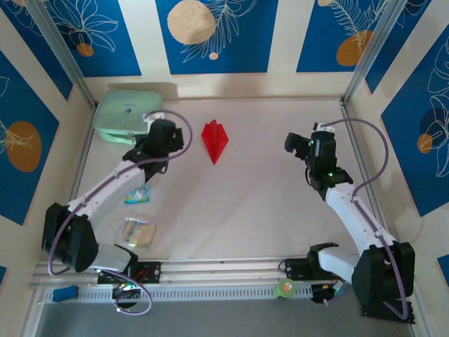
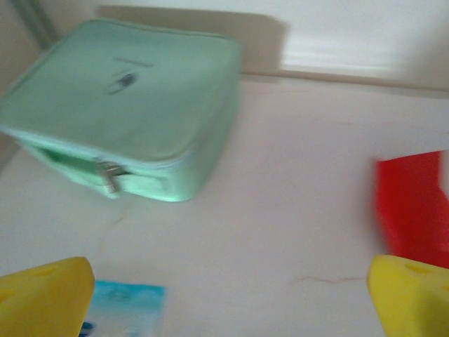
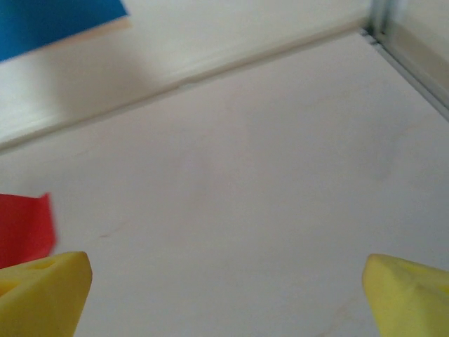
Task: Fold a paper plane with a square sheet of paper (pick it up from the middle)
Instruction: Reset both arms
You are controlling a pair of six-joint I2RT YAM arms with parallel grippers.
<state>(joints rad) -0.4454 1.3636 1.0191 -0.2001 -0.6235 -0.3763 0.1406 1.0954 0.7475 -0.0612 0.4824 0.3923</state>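
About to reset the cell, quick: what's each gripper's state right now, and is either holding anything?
Left gripper: open, fingers wide apart, holding nothing.
Right gripper: open, fingers wide apart, holding nothing.

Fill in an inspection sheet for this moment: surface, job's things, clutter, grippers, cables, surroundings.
Surface: pale table, faintly marked, bare between the arms.
Job's things: red plane, folded, lying free mid-table, tip toward the near edge.
Clutter: mint-green case in the far left corner; two packets beside the left arm; a small green item on the near rail.
Grippers: left gripper open, yellow fingers wide apart, nothing held; right gripper open, nothing held.
Cables: purple cables loop along both arms, away from the plane.
Surroundings: blue-and-cream patterned walls, metal frame posts.
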